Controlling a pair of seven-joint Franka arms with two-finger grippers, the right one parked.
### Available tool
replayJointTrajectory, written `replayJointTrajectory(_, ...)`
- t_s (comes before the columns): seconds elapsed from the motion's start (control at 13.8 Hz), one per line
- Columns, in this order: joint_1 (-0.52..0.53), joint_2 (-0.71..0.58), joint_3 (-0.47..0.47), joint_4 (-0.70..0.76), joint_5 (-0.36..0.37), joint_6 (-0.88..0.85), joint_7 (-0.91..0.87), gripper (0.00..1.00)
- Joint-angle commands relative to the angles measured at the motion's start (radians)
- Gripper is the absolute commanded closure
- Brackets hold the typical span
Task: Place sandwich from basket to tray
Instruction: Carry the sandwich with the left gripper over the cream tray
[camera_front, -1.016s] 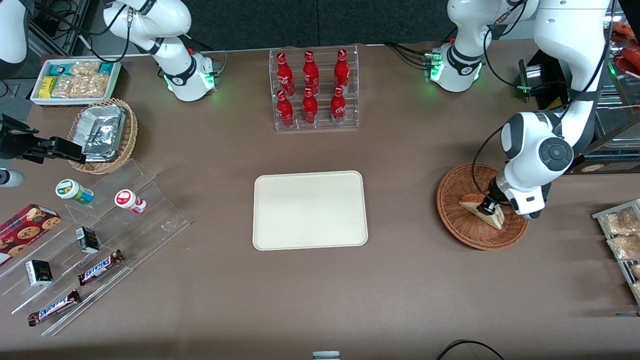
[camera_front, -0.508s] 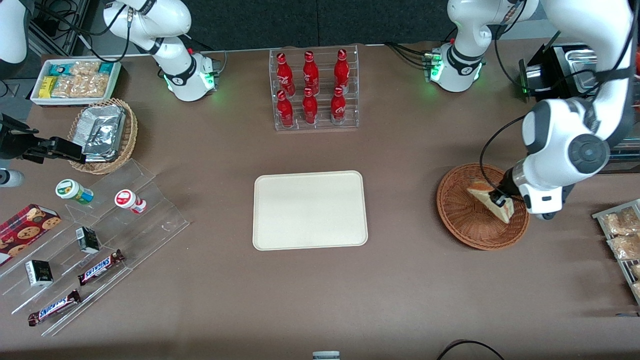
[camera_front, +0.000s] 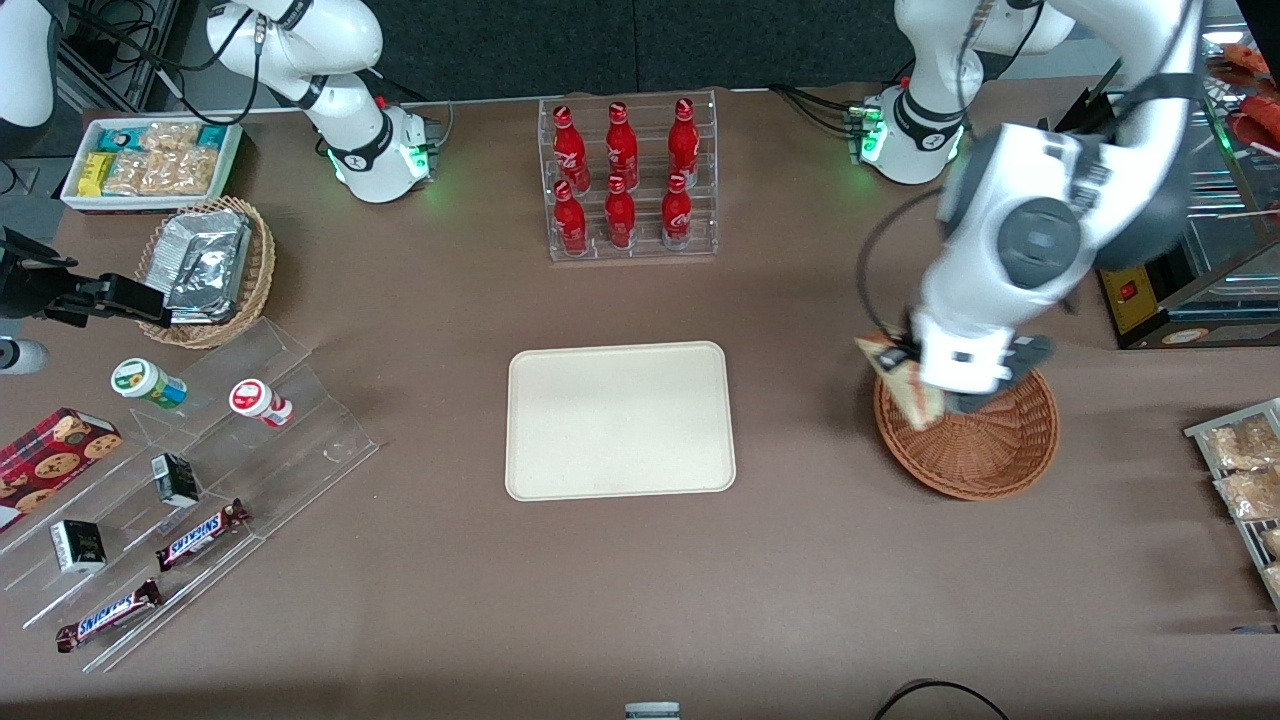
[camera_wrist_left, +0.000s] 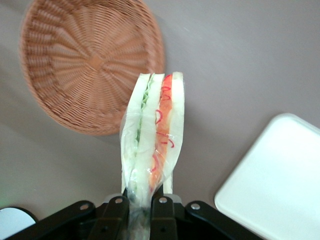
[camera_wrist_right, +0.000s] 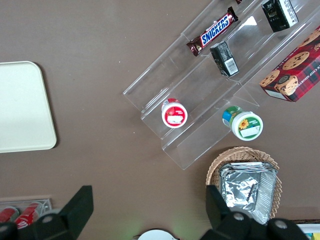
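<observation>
The gripper (camera_wrist_left: 142, 202) has its jaws clamped on one end of the single wrapped sandwich (camera_wrist_left: 152, 135), lifted clear above the rim of the one reddish basket (camera_front: 985, 450), now empty. The pick looks done; the carry and set-down remain. The one cream tray (camera_front: 620, 420) lies bare on the bench, well apart from the jaws toward the parked arm's end.

Mock shop counter: racked cola bottles (camera_front: 620, 180), shelved snacks (camera_front: 190, 535).

gripper (camera_wrist_left: 141, 207): cut off by frame edge | sandwich (camera_wrist_left: 153, 135): base hidden between fingers | tray (camera_wrist_left: 280, 185): partly out of frame
</observation>
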Motion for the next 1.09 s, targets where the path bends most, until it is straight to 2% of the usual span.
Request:
replayJointTrajectory(0.0,-0.081,0.063,0.007,0.077,-0.004,0.034,-0.011,1.00)
replayJointTrajectory(0.22,-0.164,0.151,0.007,0.167,-0.046,0.039,-0.013,1.00)
replayJointTrajectory(0.44,-0.267,0.293,0.010,0.302,-0.033,0.042,-0.013,1.00)
replayJointTrajectory(0.65,-0.302,0.419,0.007,0.428,-0.036,0.082,-0.034,1.00)
replayJointTrajectory(1.02,-0.378,0.527,0.012,0.451,-0.033,0.246,-0.022,1.00)
